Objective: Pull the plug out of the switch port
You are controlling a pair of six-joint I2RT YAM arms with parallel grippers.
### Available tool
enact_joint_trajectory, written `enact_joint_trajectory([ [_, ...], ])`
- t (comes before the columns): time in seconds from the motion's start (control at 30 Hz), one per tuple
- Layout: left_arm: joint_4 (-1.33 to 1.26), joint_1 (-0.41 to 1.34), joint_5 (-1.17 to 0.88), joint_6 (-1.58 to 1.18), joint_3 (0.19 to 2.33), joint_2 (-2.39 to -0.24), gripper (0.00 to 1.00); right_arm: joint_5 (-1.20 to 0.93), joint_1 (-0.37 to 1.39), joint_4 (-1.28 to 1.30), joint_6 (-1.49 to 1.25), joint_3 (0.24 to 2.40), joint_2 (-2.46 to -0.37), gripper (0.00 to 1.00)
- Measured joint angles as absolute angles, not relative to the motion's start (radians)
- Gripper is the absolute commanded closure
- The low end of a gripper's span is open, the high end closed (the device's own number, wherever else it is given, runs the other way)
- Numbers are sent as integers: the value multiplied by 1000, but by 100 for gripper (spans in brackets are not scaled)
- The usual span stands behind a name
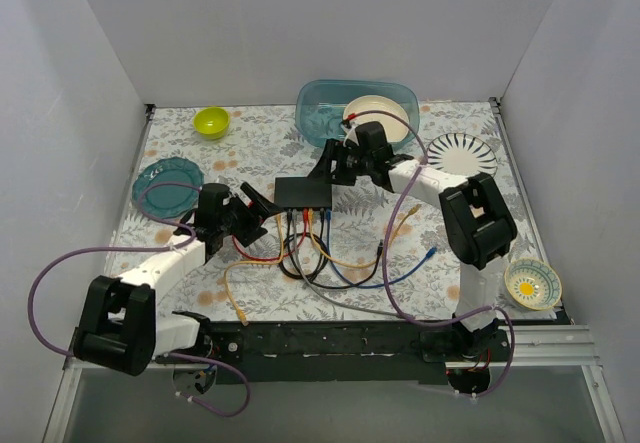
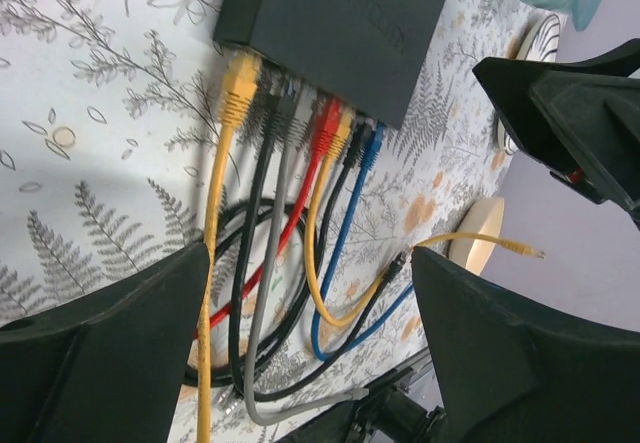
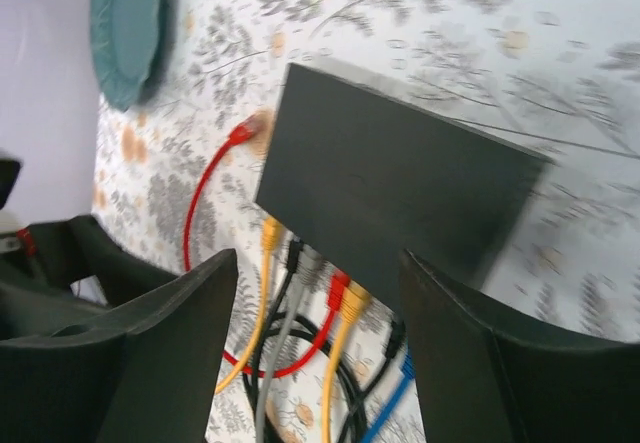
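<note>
The switch (image 1: 302, 193) is a flat black box on the patterned table, with several cables plugged along its near edge. In the left wrist view the switch (image 2: 340, 23) shows a yellow plug (image 2: 238, 88), black and grey plugs, a red plug (image 2: 325, 128), a second yellow plug and a blue plug (image 2: 370, 145). My left gripper (image 1: 258, 208) is open just left of the switch, above the cables (image 2: 310, 333). My right gripper (image 1: 335, 168) is open over the switch's far edge; in its wrist view it (image 3: 320, 348) frames the switch (image 3: 390, 183) and plugs. Neither gripper holds anything.
A teal tub (image 1: 318, 103) holding a cream bowl stands at the back. A green bowl (image 1: 211, 121), a teal plate (image 1: 167, 185), a striped plate (image 1: 462, 153) and a yellow-centred bowl (image 1: 532, 283) lie around. Loose cable loops (image 1: 330, 263) spread before the switch.
</note>
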State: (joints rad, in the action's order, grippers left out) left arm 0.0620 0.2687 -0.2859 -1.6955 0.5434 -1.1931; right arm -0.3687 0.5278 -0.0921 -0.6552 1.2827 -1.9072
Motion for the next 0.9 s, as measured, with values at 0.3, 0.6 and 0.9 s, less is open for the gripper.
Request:
enact_joint_trajectory([
  [0.3,-45,236,-290,-1700,545,-1369,24,-580,596,-172,-690,1391,-2057,47],
  [0.6,-170,119,-341,-1728,545,-1467,42,-670,611,-189,-742,1472,-2205,52],
  [0.9,-327,94,-472,-1755,545,-1584,43,-693,611,-276,-834,1484,-2252,59],
])
